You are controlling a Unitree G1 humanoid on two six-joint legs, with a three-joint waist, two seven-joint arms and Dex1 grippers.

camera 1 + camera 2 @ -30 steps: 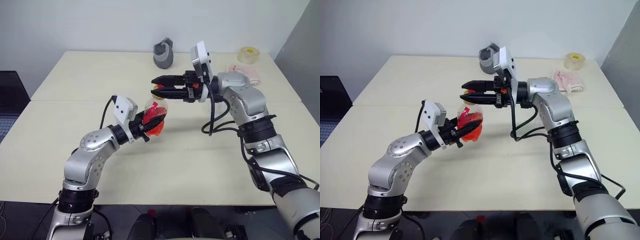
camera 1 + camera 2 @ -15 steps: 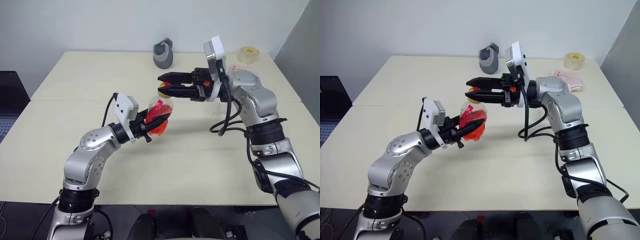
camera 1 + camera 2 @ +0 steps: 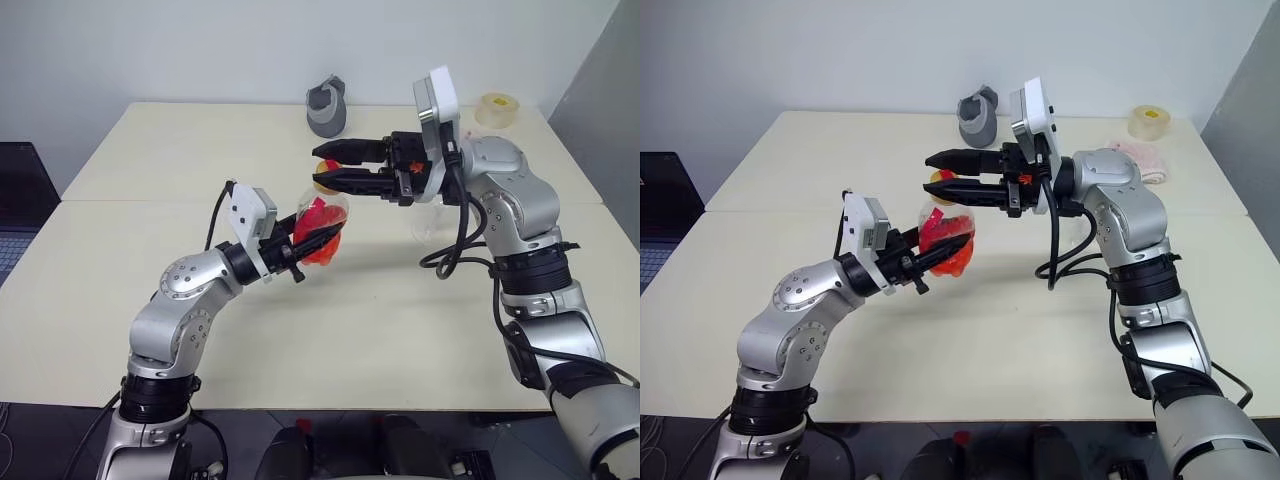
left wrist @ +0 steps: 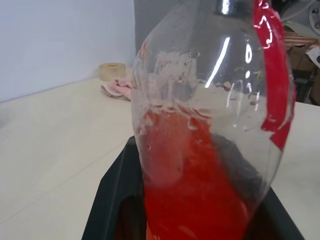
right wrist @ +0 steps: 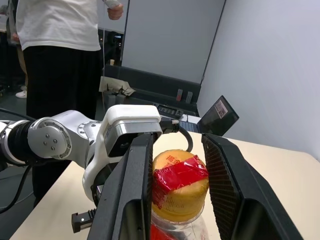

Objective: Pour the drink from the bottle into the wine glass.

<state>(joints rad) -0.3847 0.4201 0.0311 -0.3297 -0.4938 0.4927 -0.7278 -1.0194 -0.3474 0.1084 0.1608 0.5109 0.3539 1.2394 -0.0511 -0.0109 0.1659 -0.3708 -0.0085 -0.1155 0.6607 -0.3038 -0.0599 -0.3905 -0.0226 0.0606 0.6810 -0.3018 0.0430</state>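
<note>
Left gripper (image 3: 318, 238) clamped on bottle (image 3: 322, 222) body, holding it upright above tabletop (image 3: 380, 300), mid-scene. Drink (image 4: 195, 185) fills lower part of bottle. Right gripper (image 3: 328, 168) level, pointing left, fingers (image 5: 131, 185) closed on yellow cap (image 5: 180, 181), gripping it. Glass (image 3: 428, 218) on tabletop right of bottle, largely behind right arm, well apart from bottle. Person (image 5: 60, 55) standing beyond tabletop in right wrist view.

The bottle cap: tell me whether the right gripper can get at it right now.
Probably yes. The right gripper already grips the yellow cap, one finger on each side, while the left gripper holds the bottle upright. Nothing sits between them.
</note>
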